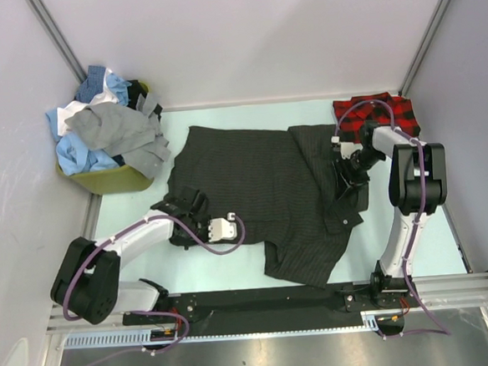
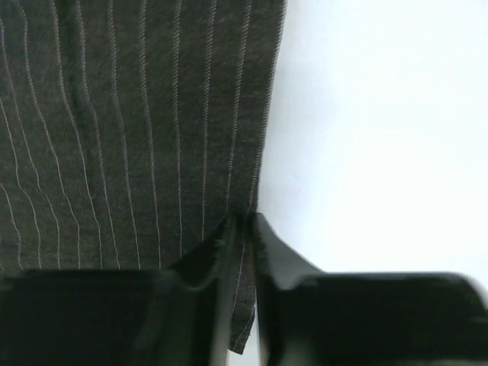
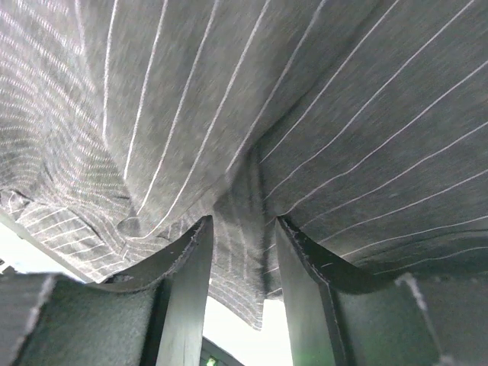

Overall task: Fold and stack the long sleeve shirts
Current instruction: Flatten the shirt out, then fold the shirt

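A dark charcoal pinstriped shirt point(image 1: 261, 190) lies spread over the middle of the table, its right part folded inward. My left gripper point(image 1: 187, 207) sits at the shirt's left edge. In the left wrist view the jaws point(image 2: 244, 223) stand nearly together, with the hem of the shirt point(image 2: 137, 137) pinched between them. My right gripper point(image 1: 348, 182) rests on the shirt's right side. Its fingers point(image 3: 187, 282) stand part open at the pinstriped cloth point(image 3: 244, 206), not gripping it. A red-and-black plaid shirt point(image 1: 377, 115) lies at the back right corner.
An olive basket point(image 1: 114, 179) at the back left holds a heap of blue, white and grey shirts point(image 1: 106, 126). Walls close in the table on three sides. Bare pale tabletop point(image 1: 416, 246) shows along the front and right of the shirt.
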Controlling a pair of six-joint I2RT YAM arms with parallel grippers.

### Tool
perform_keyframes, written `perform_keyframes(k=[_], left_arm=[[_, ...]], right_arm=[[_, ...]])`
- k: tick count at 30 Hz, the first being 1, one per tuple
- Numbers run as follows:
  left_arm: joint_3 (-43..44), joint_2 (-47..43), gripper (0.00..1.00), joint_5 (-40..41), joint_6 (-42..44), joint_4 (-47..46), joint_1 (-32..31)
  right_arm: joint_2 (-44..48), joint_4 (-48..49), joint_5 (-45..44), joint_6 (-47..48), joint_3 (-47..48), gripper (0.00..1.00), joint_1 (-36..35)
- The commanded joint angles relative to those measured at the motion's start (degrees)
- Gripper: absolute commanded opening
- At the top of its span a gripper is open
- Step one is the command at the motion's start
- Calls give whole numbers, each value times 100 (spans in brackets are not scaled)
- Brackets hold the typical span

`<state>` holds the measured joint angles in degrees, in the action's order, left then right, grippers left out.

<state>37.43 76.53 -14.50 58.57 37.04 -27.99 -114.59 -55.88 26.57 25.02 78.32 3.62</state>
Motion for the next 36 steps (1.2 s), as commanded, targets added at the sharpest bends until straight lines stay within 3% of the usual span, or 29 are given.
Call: perform_keyframes(k=[1, 3, 6, 8, 9, 12, 17, 20, 24, 30, 31, 34, 35, 36], left_arm=[[-271, -24, 12, 71, 94, -118, -347], [-254, -121, 4, -17, 15, -83, -514], [-166, -147, 3, -131, -99, -12, -620], [-35, -191, 15, -228, -187, 49, -603], [1, -383, 38, -333, -196, 84, -603], [246, -744, 54, -939, -363, 58, -707], [809, -456, 59, -1458, -994, -214, -1567], [941, -87, 61, -1608, -1355, -591, -1815], [1029, 160, 67, -1617, -1594, -1057, -2052], [959, 82, 69, -1091, -1646, -1295, -2308], [933, 46, 69, -1038, -1708, -1295, -2308], [819, -112, 69, -888, -1822, -1331, -2308], [801, -156, 69, -870, -1831, -1322, -2308], [766, -208, 69, -853, -1831, -1304, -2316]], right_arm=[[-451, 886, -829, 319, 621, 44, 60], [-407, 894, -811, 381, 893, 45, 34], [-398, 895, -924, 469, 1105, 45, -36], [-363, 763, -873, 504, 1290, 45, -54], [-302, 623, -777, 513, 1308, 45, -54], [189, 332, -372, 636, 1133, 47, -28], [1322, -9, 383, 733, 203, 49, 16], [1553, 120, 401, 479, -315, 62, -63], [1404, 375, 779, -22, -616, 69, -151], [843, 762, 938, -549, -722, 68, -344], [754, 823, 947, -585, -687, 67, -492], [429, 807, 1104, -674, -503, 41, -529], [376, 763, 1192, -647, -424, 17, -546], [349, 719, 1315, -612, -284, 6, -546]])
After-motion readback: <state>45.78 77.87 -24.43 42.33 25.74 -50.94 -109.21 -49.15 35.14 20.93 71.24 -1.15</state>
